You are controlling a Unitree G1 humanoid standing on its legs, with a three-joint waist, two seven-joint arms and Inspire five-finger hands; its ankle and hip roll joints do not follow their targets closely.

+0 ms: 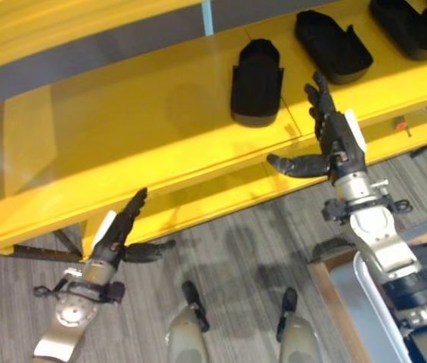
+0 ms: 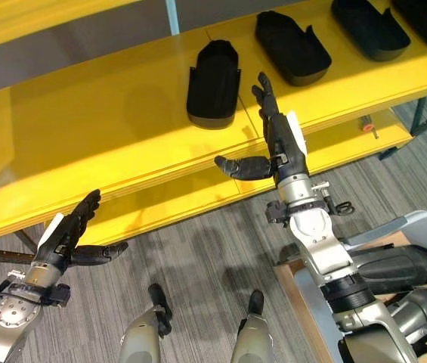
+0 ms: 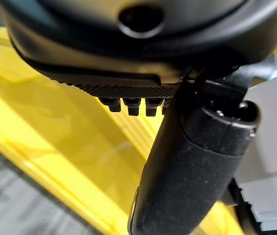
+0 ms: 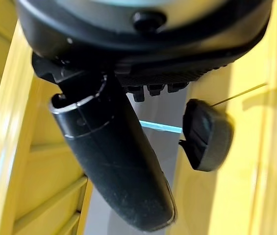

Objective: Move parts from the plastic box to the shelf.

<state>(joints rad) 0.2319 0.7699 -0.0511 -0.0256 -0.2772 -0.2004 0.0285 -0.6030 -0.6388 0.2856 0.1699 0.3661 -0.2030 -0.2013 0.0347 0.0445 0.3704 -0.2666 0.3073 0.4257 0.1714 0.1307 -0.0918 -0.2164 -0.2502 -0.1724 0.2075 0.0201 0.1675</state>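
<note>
**Both hands open and empty at the yellow shelf; parts lie on its top board**

The yellow shelf serves as the landmark. On its top board lie black moulded parts in a row. The nearest part rests flat close to the shelf's front edge; a second part lies beyond it toward the right end, and a third part lies further along again, cut by the picture's margin. The three are apart from one another.

The right hand is raised over the shelf's front edge, just beside the nearest part and not touching it. Its fingers are straight and point toward the back of the shelf; the thumb juts out sideways over the lower shelf board. It holds nothing. In the right wrist view the nearest part shows past the straight thumb.

The left hand sits below and in front of the shelf's left portion, over the grey floor. Its fingers are extended, the thumb spread sideways, and it grasps nothing.

A light plastic box stands on the floor in front of the shelf's right end, beside the right arm; its contents cannot be made out.
</note>
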